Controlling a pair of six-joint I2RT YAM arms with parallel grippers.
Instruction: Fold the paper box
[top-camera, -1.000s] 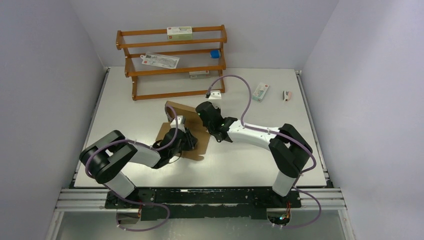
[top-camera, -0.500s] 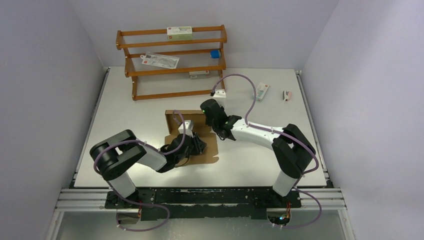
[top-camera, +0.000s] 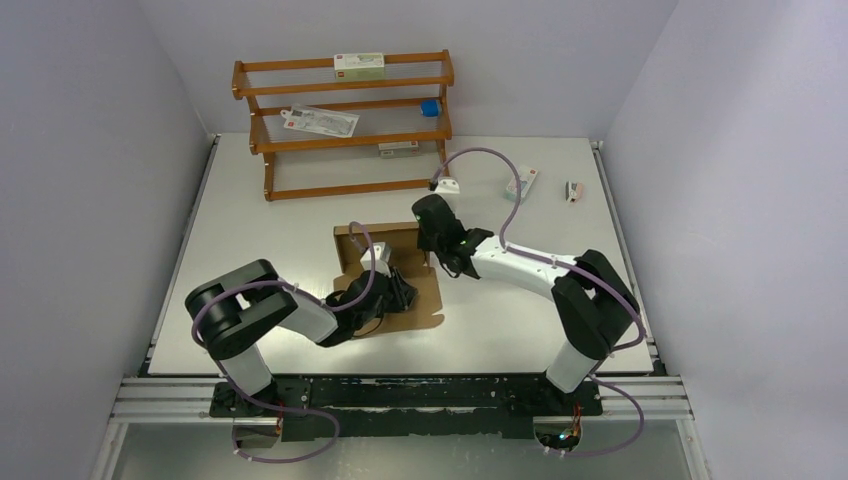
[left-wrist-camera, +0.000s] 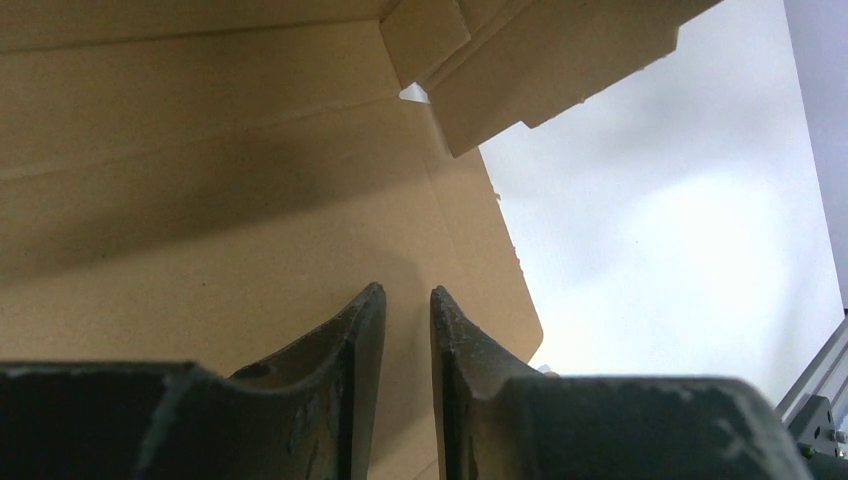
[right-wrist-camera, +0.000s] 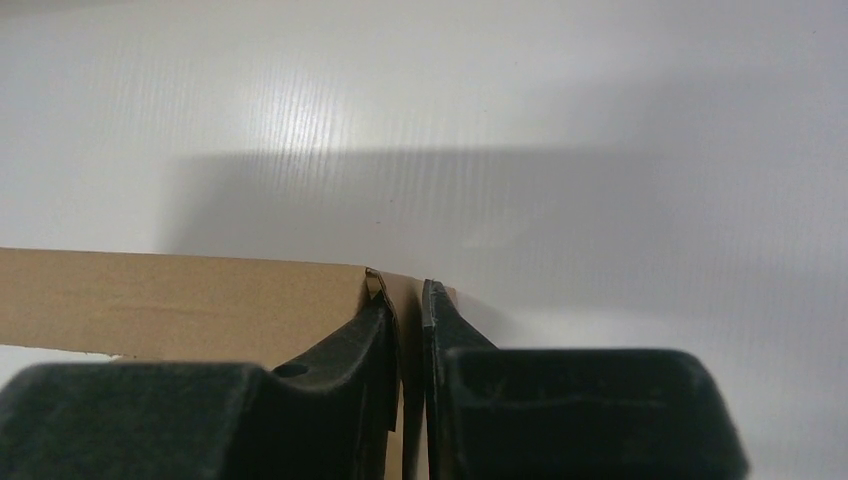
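The paper box (top-camera: 420, 292) lies mid-worktop (top-camera: 500, 335), floor panel flat and back wall upright. The left gripper (left-wrist-camera: 405, 292) sits low over the floor panel, jaws narrow, nothing seen between them. The right gripper (right-wrist-camera: 405, 288) straddles the wall's right end, jaws close around it; whether they pinch cannot be told. If that hold slackens, the wall would likely sag and the sheet skid. Bare room lies to the right; the wooden rack (top-camera: 345, 125) stands well behind.

White surface (top-camera: 250, 230) boxed by pale lilac walls (top-camera: 90, 150); wooden three-tier rack (top-camera: 340, 188) at far left; metal rail (top-camera: 400, 400) along near edge; even light.
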